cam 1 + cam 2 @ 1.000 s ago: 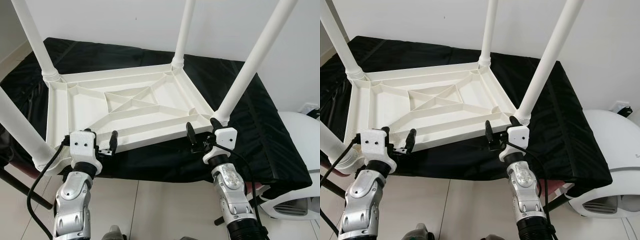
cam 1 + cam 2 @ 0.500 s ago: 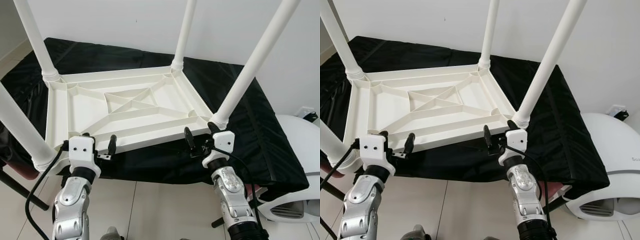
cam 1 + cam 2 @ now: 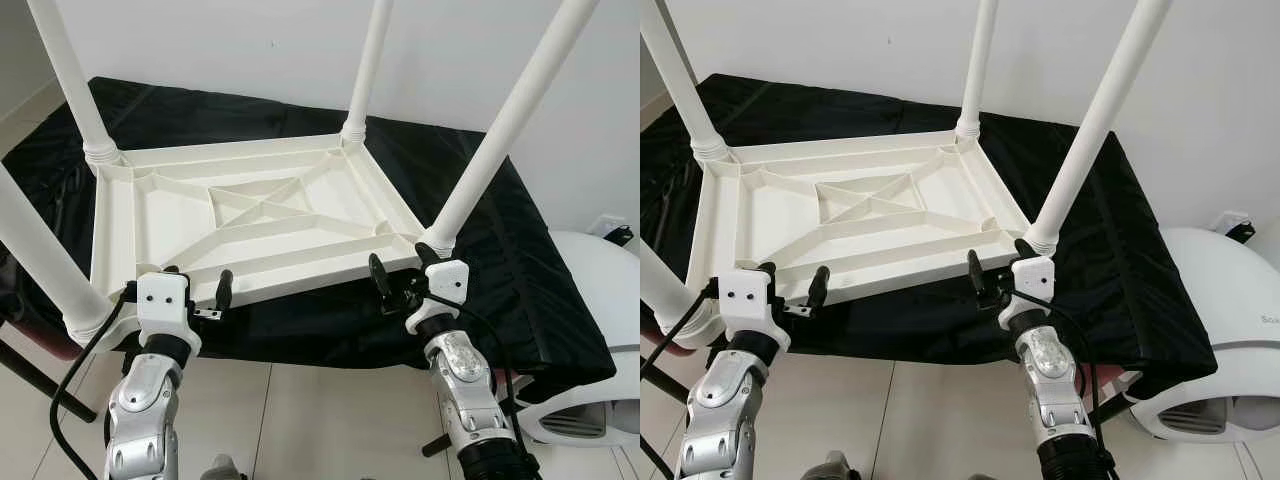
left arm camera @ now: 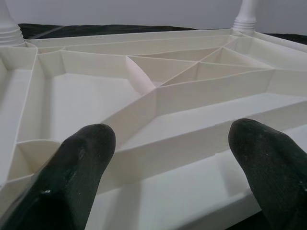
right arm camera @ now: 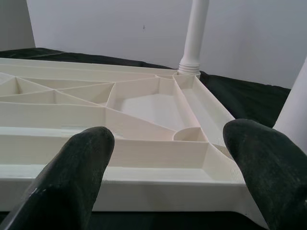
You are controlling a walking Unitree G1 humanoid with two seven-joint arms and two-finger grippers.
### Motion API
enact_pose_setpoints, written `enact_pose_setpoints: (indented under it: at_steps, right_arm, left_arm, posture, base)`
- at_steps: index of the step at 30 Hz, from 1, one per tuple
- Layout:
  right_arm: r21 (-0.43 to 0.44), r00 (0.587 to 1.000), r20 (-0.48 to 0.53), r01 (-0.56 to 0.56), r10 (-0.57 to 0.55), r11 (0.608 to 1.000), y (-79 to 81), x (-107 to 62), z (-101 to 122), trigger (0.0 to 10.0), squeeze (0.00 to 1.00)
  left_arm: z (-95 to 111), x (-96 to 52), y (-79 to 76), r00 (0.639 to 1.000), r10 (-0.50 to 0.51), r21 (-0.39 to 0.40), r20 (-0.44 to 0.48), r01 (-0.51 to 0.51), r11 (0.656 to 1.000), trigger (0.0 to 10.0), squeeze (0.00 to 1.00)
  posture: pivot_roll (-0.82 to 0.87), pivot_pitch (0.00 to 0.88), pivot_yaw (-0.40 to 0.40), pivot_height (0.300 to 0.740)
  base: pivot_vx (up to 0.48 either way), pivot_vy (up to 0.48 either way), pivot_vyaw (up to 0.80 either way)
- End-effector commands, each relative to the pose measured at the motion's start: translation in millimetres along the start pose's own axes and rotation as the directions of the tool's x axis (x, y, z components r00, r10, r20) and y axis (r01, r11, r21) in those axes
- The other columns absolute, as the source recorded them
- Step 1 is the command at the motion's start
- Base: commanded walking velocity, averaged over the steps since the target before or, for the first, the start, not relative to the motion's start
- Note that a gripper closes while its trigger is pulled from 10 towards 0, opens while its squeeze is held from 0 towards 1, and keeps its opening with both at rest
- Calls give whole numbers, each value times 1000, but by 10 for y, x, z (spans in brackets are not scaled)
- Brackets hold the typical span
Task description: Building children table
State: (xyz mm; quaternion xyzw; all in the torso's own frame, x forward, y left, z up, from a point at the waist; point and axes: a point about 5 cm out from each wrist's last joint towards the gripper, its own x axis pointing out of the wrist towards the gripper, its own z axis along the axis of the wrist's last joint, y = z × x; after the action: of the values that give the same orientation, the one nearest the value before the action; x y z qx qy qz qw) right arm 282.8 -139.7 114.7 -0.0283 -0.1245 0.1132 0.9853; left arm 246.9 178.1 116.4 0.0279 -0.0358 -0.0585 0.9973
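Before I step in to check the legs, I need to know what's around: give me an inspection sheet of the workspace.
Surface: black cloth draped over a raised support, wrinkled.
Job's things: white table top lying upside down on the cloth, ribbed underside up; four white legs standing up from its corners.
Clutter: nothing seen.
Grippers: left gripper and right gripper both open, at the top's near edge, one finger above the rim.
Cables: black cable looping beside the left arm; another along the right arm.
Surroundings: white wall, tiled floor, white rounded appliance at right.
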Motion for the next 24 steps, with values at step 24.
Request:
enact_pose_setpoints:
  at_steps: [24]
  right_arm:
    - [-6, 999, 26, 21, -20, 1000, -45, 108, 8, 10000, 0]
  left_arm:
    - [111, 234, -79, 993, 107, -66, 48, -104, 992, 10000, 0]
  posture:
    - [39, 0, -53, 740]
  base:
    - [0, 0, 0]
